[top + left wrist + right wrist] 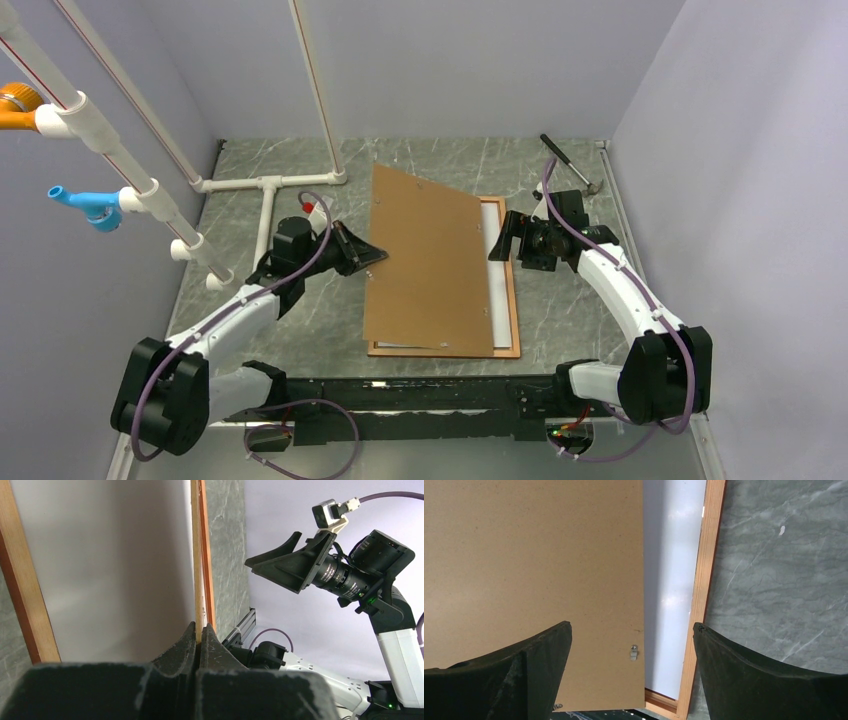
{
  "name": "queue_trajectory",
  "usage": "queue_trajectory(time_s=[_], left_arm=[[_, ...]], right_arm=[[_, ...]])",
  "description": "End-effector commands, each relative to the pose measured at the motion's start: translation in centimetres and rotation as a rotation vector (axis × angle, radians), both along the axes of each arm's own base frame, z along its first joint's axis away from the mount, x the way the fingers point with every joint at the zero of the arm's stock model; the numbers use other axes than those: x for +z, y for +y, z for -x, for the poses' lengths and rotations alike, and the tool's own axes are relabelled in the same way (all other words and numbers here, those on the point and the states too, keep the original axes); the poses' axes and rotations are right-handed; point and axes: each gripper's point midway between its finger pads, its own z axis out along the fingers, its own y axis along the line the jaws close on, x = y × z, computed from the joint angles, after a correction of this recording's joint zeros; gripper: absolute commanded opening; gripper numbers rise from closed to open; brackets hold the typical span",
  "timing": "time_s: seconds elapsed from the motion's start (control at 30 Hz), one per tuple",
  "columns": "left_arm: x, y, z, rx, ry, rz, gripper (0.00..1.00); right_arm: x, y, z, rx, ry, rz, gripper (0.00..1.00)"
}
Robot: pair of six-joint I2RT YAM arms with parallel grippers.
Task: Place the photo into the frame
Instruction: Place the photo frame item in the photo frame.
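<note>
The frame lies flat on the table, its reddish-brown rails showing at right and front. The photo lies in it white back up, only a strip showing. A brown fibreboard backing panel covers the rest, askew and raised at its left edge. My left gripper is shut on that edge; the left wrist view shows the jaws pinching the thin panel, with the photo's back beyond. My right gripper is open and empty above the frame's right rail, over panel and photo.
A hammer lies at the back right corner. White PVC pipework stands at the back left, with blue and orange fittings. A black rail runs along the near edge. Grey walls close in three sides.
</note>
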Motion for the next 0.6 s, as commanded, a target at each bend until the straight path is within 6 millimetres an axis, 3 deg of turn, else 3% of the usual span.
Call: queue_trajectory(time_s=[0.0,0.57], left_arm=[[3.5,-1.0,-0.8,-0.039,-0.135,0.068,0.0],[2.7,-1.8,-2.1,-0.059,-0.111,0.081,0.0]], right_arm=[[0.6,-0.3,-0.6,0.002,-0.045,0.009,0.92],[0.3,-0.6,-0.8,-0.007,-0.042,0.009,0.92]])
